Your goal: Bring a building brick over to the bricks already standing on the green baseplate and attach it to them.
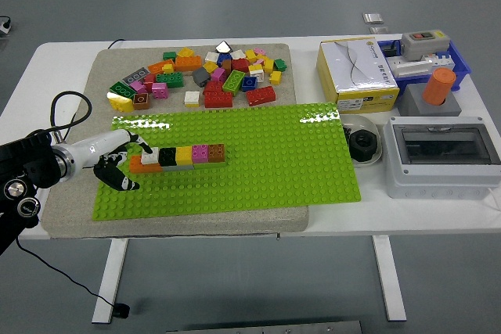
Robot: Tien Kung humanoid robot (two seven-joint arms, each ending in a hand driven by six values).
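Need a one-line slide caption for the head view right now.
Left hand at the left end of the brick row on the green baseplate, loose bricks piled behind.

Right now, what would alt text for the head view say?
A robot's left hand reaches the left end of a row of coloured bricks on a green baseplate; loose bricks lie on the mat behind it.

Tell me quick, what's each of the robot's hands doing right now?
Left hand: at the left end of the brick row on the baseplate; cannot tell whether it holds anything.
Right hand: not in view.
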